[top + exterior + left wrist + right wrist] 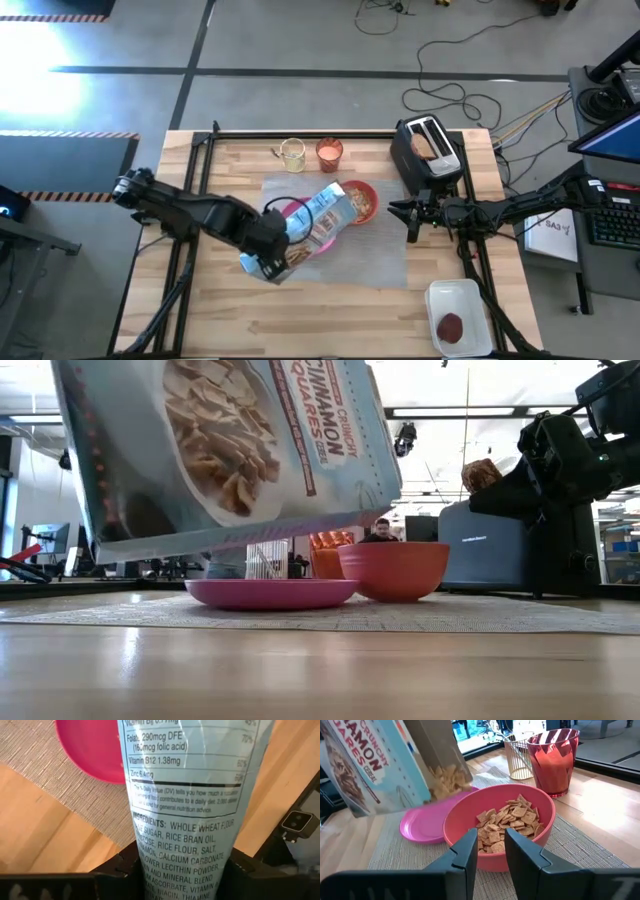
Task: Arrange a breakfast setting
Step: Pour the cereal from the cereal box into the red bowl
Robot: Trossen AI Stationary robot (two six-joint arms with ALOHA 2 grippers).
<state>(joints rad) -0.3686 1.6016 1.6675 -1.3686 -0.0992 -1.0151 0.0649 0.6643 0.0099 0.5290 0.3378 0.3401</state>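
Observation:
A light blue cereal box (325,212) hangs tilted over the pink plate (291,209), held by my left gripper (262,262). Its open top (445,777) points toward the red bowl (500,820), and cereal squares show at the mouth. The bowl holds cereal and stands beside the plate on the grey placemat (370,260). My right gripper (491,855) waits level just right of the bowl, open by a narrow gap, holding nothing. The glass of orange drink (329,152) stands at the mat's far edge. My left gripper pinches the cereal box near its closed bottom end between its two fingers, one on each wide face. The narrow ingredients panel (185,855) faces the wrist and is squeezed narrower there. The fingers point steeply down. The box (230,450) is lifted clear, tilted, above the plate.
A wire basket stands left of the orange drink. The black toaster (428,150), with toast (481,473) in its slot, is at the far right. A white tray (470,300) with a dark red patty (451,326) sits at the near right edge.

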